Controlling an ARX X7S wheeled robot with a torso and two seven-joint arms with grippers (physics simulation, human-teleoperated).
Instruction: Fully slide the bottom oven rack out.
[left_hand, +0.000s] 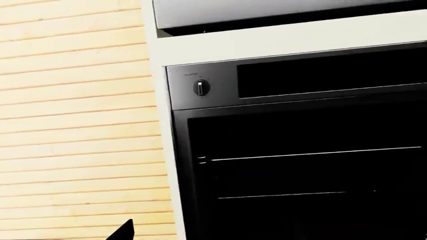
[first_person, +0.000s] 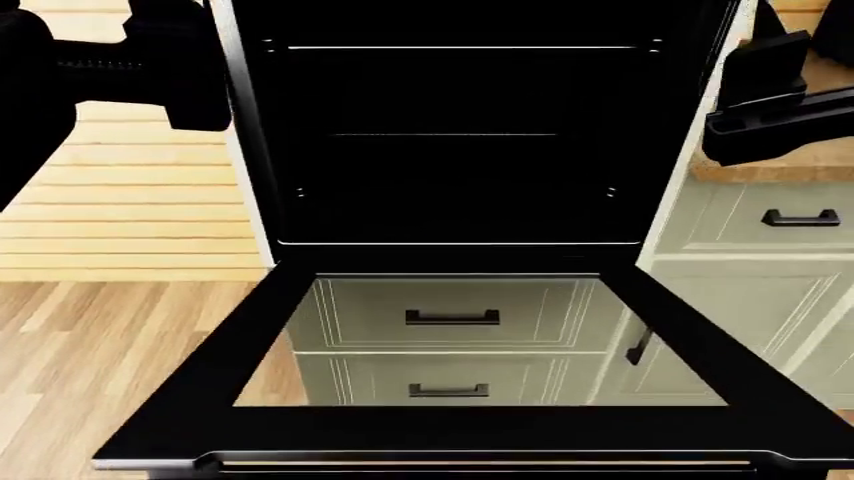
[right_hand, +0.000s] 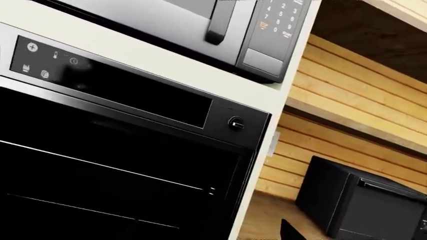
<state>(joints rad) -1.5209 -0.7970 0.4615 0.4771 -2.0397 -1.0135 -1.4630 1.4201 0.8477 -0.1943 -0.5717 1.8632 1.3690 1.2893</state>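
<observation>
Bottom oven rack (first_person: 443, 134) sits fully inside the dark cavity of the oven (first_person: 454, 215), showing only as a thin bright line below the upper rack (first_person: 461, 47). The oven door (first_person: 454, 435) is already folded down flat toward me, the pale green drawers (first_person: 451, 318) showing through its glass, so the way in is clear. Everything else is left: I judge I have yet to reach in, take the rack's front bar and draw it out over the door. My left arm (first_person: 94, 70) is raised beside the oven's left edge, my right arm (first_person: 781, 95) raised at its right edge, both outside the cavity and touching nothing. Neither hand shows its fingers clearly, so I cannot tell whether they are spread or pressed together.
</observation>
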